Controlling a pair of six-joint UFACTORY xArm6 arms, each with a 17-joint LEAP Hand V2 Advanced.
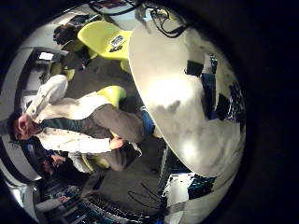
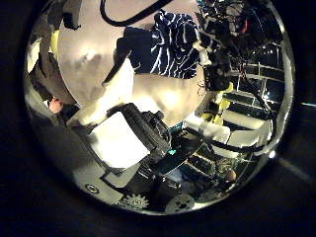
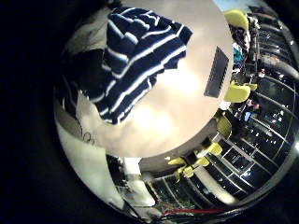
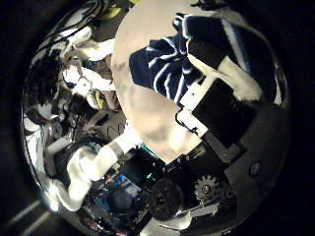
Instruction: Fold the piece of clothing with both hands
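Hands hover above the round white table [image 3: 177, 112], only the right one holding the striped garment; their finger spread cannot be told. Soft, light and floppy by the look of it, the dark blue, white-striped knit garment [image 3: 135, 56] is best pinched at its edges or corners.

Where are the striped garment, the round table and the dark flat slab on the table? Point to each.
striped garment [image 3: 135, 58]: right little finger side palm view, middle of the cloth.
round table [image 3: 173, 117]: right little finger side palm view, bare top beside the garment.
dark flat slab [image 3: 217, 72]: right little finger side palm view, its middle.
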